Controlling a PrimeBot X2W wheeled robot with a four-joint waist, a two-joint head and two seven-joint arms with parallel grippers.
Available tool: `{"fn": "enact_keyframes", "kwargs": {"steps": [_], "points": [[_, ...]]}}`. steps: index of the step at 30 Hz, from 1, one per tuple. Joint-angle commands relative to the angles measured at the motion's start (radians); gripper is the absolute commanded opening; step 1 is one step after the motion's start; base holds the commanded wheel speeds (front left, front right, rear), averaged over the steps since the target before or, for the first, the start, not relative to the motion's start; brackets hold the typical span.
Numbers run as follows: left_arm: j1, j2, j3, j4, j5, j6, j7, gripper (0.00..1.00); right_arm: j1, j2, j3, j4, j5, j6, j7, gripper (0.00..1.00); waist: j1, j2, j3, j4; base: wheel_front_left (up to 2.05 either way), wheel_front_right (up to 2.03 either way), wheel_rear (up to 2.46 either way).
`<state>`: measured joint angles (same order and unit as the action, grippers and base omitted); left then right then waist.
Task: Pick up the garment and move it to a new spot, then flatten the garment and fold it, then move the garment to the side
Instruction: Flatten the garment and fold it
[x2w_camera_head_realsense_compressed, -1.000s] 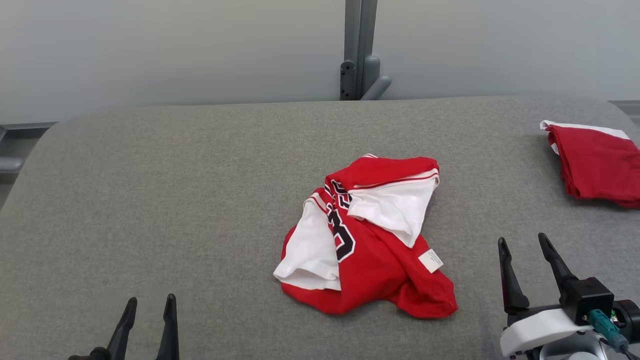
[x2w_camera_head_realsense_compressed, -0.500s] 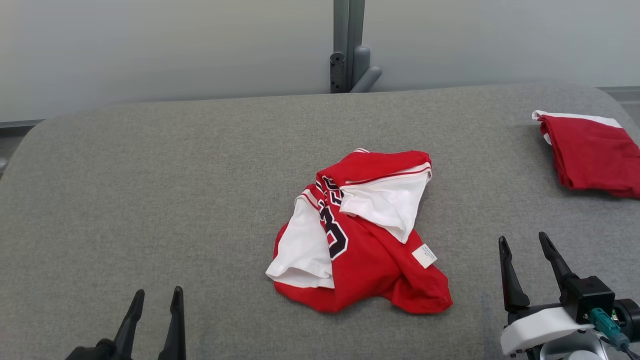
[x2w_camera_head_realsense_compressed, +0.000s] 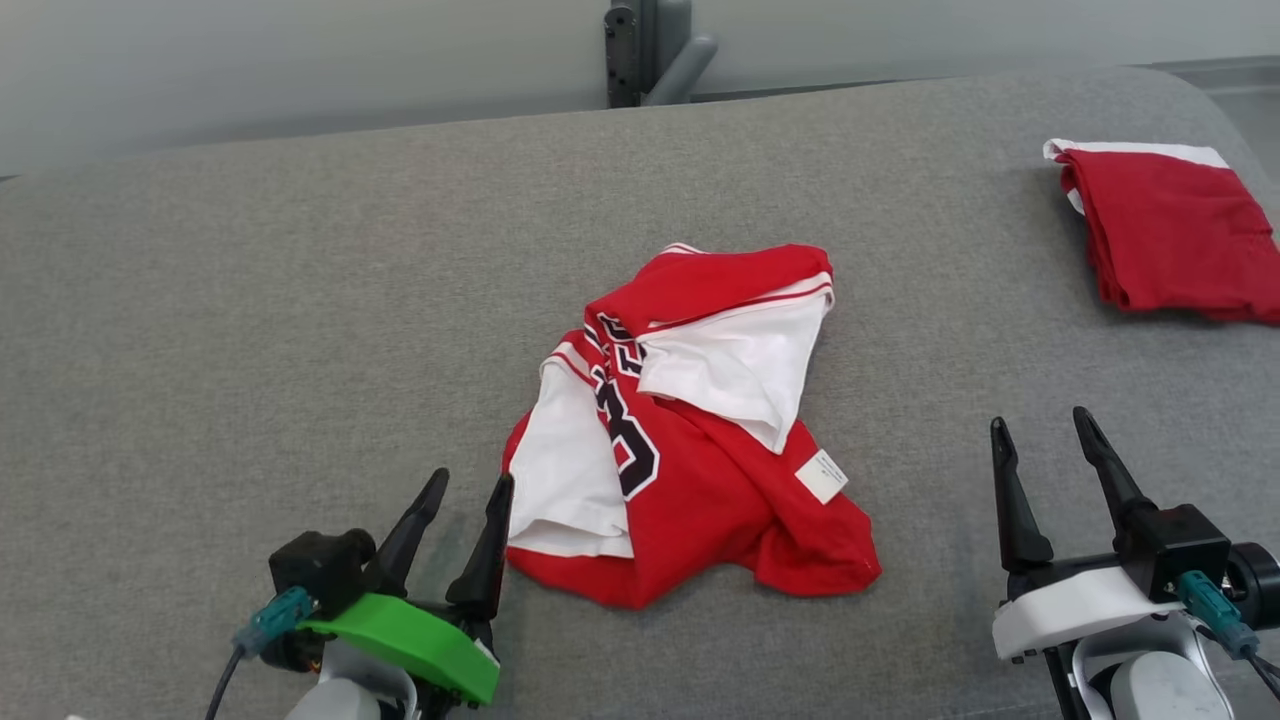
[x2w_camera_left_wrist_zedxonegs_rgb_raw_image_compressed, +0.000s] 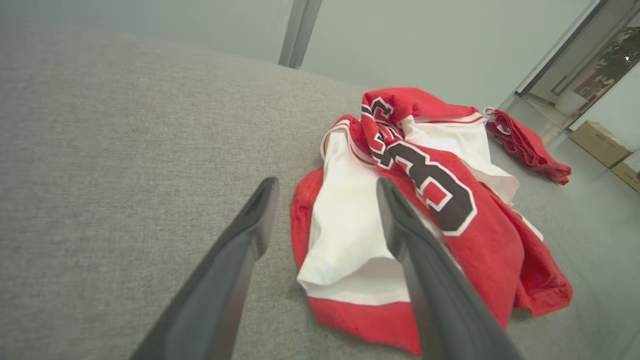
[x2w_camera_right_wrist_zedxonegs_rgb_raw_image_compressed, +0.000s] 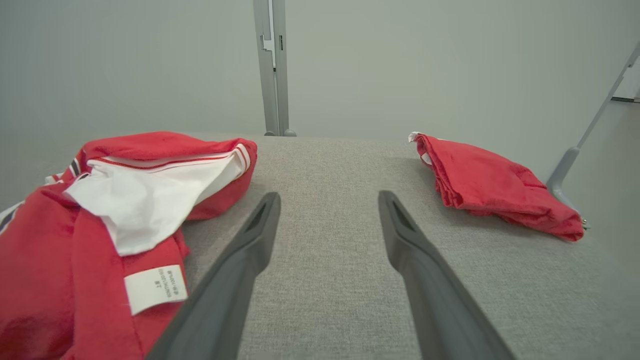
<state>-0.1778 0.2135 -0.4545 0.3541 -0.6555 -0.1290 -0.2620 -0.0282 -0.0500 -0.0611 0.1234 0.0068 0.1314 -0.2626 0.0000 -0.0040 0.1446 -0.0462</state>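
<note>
The garment (x2w_camera_head_realsense_compressed: 690, 470) is a crumpled red and white jersey with black numbers, lying in a heap at the middle of the grey table (x2w_camera_head_realsense_compressed: 250, 330). My left gripper (x2w_camera_head_realsense_compressed: 470, 485) is open just left of the heap's lower left edge. In the left wrist view the same gripper (x2w_camera_left_wrist_zedxonegs_rgb_raw_image_compressed: 325, 187) has its right finger over the garment's (x2w_camera_left_wrist_zedxonegs_rgb_raw_image_compressed: 430, 200) white fold and its left finger over bare table. My right gripper (x2w_camera_head_realsense_compressed: 1040, 428) stands open to the right of the heap, over bare table. In the right wrist view the garment (x2w_camera_right_wrist_zedxonegs_rgb_raw_image_compressed: 100, 210) lies left of that gripper (x2w_camera_right_wrist_zedxonegs_rgb_raw_image_compressed: 329, 197).
A second red garment (x2w_camera_head_realsense_compressed: 1170, 240), folded, lies at the table's far right edge, also seen as a folded red garment (x2w_camera_right_wrist_zedxonegs_rgb_raw_image_compressed: 495, 187) in the right wrist view. A grey post (x2w_camera_head_realsense_compressed: 645, 50) stands behind the table's far edge. Cardboard boxes (x2w_camera_left_wrist_zedxonegs_rgb_raw_image_compressed: 600, 142) sit on the floor beyond.
My left gripper has come forward and right to the garment's lower left edge. The head camera has tilted down, shifting the picture. The right gripper keeps its place and both stay open.
</note>
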Motion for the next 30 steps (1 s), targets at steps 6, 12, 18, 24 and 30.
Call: {"fn": "enact_keyframes", "kwargs": {"steps": [6, 12, 18, 24, 30], "points": [[-0.097, 0.019, -0.114, 0.028, -0.102, -0.003, -0.002, 1.0, -0.018, -0.001, -0.002, -0.005, 0.006, -0.002, -0.003, 1.0, 0.0, 0.004, 0.054, -0.079, 0.0, 0.0, 0.0], [-0.131, 0.027, -0.238, -0.026, -0.19, -0.003, -0.003, 1.0, -0.024, -0.001, -0.008, -0.006, 0.014, -0.002, -0.003, 1.0, 0.0, 0.004, 0.073, -0.101, 0.0, 0.0, 0.0], [-0.141, 0.071, -0.32, -0.044, -0.232, -0.003, 0.008, 1.0, -0.03, -0.001, -0.006, -0.004, 0.024, -0.002, -0.003, 1.0, 0.0, 0.004, 0.09, -0.113, 0.0, 0.0, 0.0], [-0.095, 0.107, -0.308, -0.021, -0.21, 0.008, 0.002, 1.0, -0.028, -0.001, -0.017, -0.003, 0.034, -0.002, -0.003, 1.0, 0.0, 0.004, 0.099, -0.117, 0.0, 0.0, 0.0], [-0.06, 0.092, -0.318, -0.041, -0.214, 0.007, -0.001, 1.0, -0.029, -0.001, -0.022, 0.003, 0.039, -0.002, -0.003, 1.0, 0.0, 0.004, 0.103, -0.113, 0.0, 0.0, 0.0]]}}
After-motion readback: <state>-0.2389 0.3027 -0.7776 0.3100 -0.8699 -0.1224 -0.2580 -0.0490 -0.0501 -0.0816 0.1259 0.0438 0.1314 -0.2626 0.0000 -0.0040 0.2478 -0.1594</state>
